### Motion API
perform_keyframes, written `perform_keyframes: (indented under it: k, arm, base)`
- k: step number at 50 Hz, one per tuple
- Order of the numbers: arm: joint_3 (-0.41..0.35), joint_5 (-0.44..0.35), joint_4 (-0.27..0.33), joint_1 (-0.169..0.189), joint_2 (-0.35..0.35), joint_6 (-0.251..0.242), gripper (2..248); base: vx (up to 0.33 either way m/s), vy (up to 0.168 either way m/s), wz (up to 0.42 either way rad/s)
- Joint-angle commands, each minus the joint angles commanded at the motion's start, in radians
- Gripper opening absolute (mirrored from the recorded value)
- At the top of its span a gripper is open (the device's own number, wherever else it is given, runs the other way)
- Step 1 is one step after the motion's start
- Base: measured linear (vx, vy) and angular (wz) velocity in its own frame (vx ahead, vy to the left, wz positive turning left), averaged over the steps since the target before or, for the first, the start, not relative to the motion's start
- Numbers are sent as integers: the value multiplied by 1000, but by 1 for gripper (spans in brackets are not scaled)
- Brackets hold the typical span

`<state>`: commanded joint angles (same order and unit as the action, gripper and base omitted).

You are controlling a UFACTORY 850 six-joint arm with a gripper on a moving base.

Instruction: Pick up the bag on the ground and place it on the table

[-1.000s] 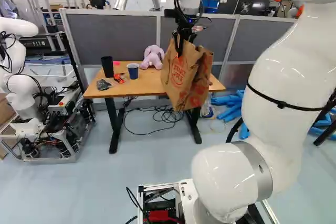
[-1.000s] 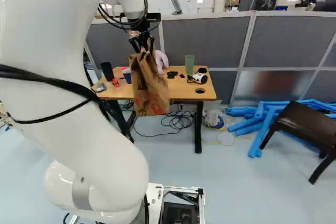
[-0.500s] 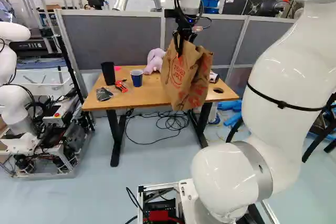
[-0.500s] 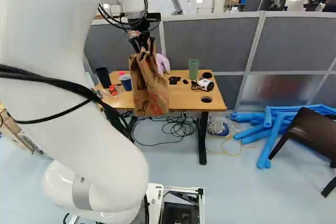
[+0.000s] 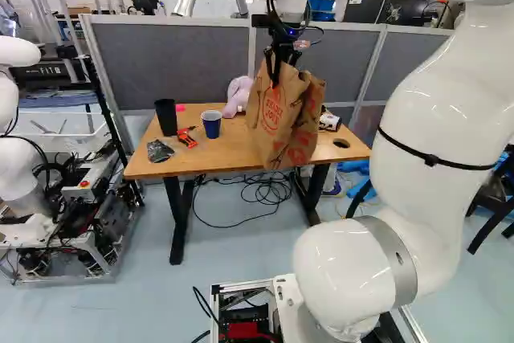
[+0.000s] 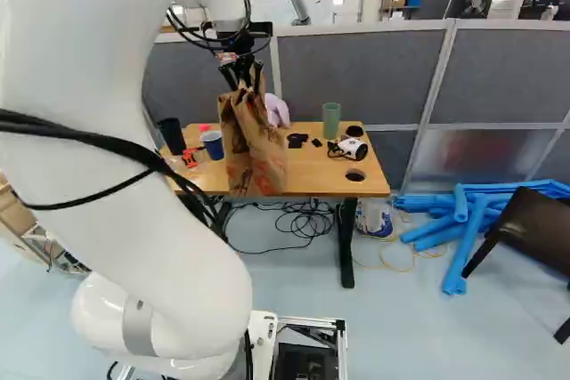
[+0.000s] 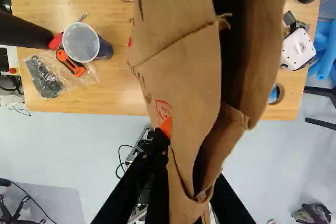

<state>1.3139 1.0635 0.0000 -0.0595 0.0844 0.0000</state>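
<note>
My gripper (image 5: 277, 79) is high up in the left base view, shut on the top of the brown paper bag (image 5: 283, 126). Red print marks the bag, which hangs upright and overlaps the front edge of the wooden table (image 5: 181, 160). Its bottom does not touch the tabletop. In the right base view the bag (image 6: 256, 156) hides part of the table's front. Seen from the wrist, crumpled paper of the bag (image 7: 184, 72) runs between both fingers of the gripper (image 7: 190, 163) and stretches ahead over the tabletop.
On the table stand a black cup (image 5: 166, 116), a blue cup (image 5: 211, 123), a pink plush toy (image 5: 238, 95), a green cup (image 6: 331, 118) and a white device (image 6: 349, 148). Behind are grey partitions (image 6: 356, 73). Another robot (image 5: 48, 198) stands left; blue tubes (image 6: 463, 229) and a dark chair (image 6: 534, 229) right.
The base has moved closer to the table, which looks larger and lower in both base views. Against the joint the arm holds still, and the bag has travelled along in the gripper.
</note>
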Motion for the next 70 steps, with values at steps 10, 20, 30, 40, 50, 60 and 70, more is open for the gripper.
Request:
perform_keyframes:
  k: [10,20,30,40,50,60,70]
  arm:
    - [0,0,0,0,0,0,20]
    - [0,0,0,0,0,0,20]
    - [0,0,0,0,0,0,20]
    - [0,0,0,0,0,0,20]
    - [0,0,0,0,0,0,20]
    - [0,0,0,0,0,-128,20]
    - [0,0,0,0,0,-231,20]
  base:
    - [0,0,0]
    - [0,0,0]
    - [0,0,0]
    - [0,0,0]
    - [0,0,0]
    - [0,0,0]
    - [0,0,0]
